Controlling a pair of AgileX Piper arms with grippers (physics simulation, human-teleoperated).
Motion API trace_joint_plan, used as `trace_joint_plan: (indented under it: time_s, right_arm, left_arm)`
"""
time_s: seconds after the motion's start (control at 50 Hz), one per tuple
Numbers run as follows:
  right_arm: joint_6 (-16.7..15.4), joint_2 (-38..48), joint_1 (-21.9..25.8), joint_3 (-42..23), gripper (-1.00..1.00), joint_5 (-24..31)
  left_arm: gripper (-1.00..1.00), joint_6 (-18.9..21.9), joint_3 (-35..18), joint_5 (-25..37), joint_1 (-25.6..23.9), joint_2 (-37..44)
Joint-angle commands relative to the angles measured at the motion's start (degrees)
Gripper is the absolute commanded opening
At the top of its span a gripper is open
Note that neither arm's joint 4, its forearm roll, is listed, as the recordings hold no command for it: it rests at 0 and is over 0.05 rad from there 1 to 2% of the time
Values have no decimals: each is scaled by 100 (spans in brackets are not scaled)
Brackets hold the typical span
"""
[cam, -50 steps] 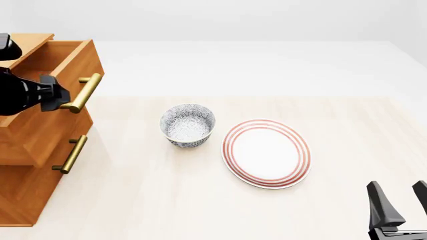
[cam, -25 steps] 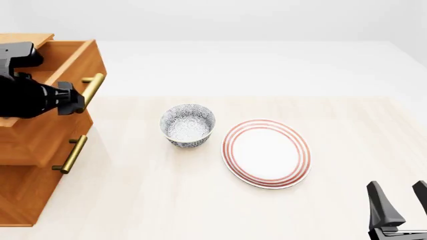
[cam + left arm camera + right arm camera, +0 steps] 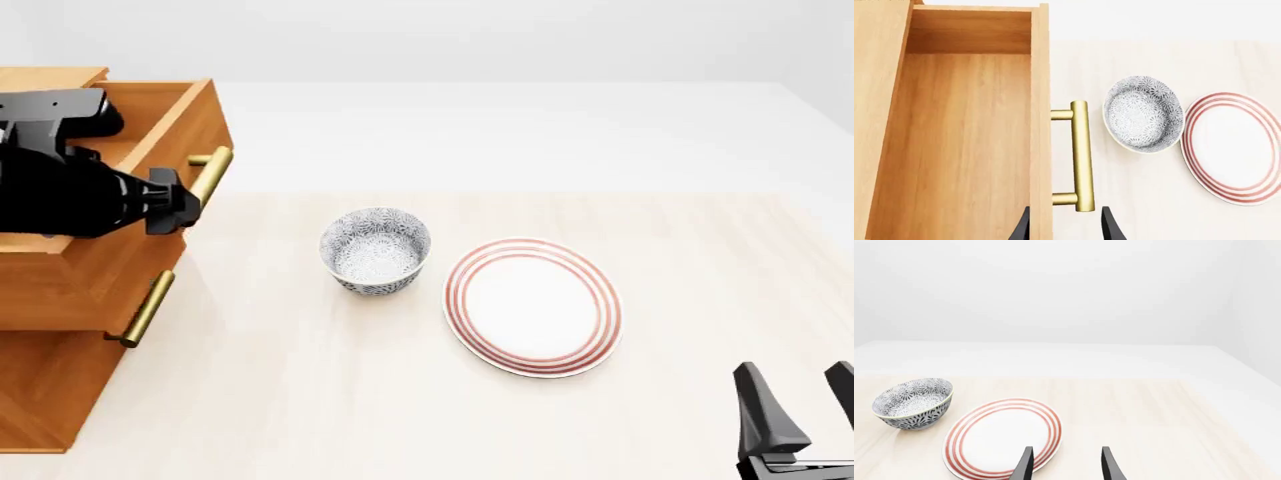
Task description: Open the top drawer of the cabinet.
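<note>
Front view: the orange-brown wooden top drawer [image 3: 160,130] is seen pulled out of the three-drawer wooden cabinet [image 3: 54,390] at the table's [image 3: 667,250] left edge, its brass bar handle [image 3: 1081,155] straddled by the left gripper's [image 3: 1063,226] spread fingers; the right gripper [image 3: 805,410] is held released, well apart.

Patterned blue-and-white bowl [image 3: 375,251] upright on pale wooden table [image 3: 294,380], red-ringed white plate [image 3: 534,306] just beside it

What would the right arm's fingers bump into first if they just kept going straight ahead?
Probably the red-striped plate: in the right wrist view the right gripper points along the table over the plate's near edge. If the fingers pass above it, the way beyond looks free; depth is hard to judge.
</note>
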Motion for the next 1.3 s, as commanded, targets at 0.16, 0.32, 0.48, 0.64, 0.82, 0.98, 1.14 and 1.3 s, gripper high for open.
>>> trace_joint_plan:
  time_s: [0.16, 0.32, 0.48, 0.64, 0.82, 0.98, 1.14, 1.3]
  right_arm:
    - [-1, 0, 0, 0, 100, 0]
    - [-1, -1, -1, 0, 100, 0]
    - [1, 0, 0, 0, 100, 0]
    - [0, 1, 0, 0, 100, 0]
    - [0, 0, 0, 0, 100, 0]
    - [0, 0, 0, 0, 100, 0]
    - [-1, 1, 0, 0, 100, 0]
    - [1, 0, -1, 0, 100, 0]
  left_arm:
    - [100, 20, -40, 88, -244, -38]
    - [100, -96, -65, 64, -463, -3]
    - [100, -101, -45, 93, -499, -54]
    - [100, -95, -51, 114, -528, -79]
    - [100, -112, -65, 77, -678, -9]
    - [100, -164, -54, 24, -877, 87]
    - [100, -231, -79, -30, -1116, 188]
    - [100, -288, -42, -69, -1277, 199]
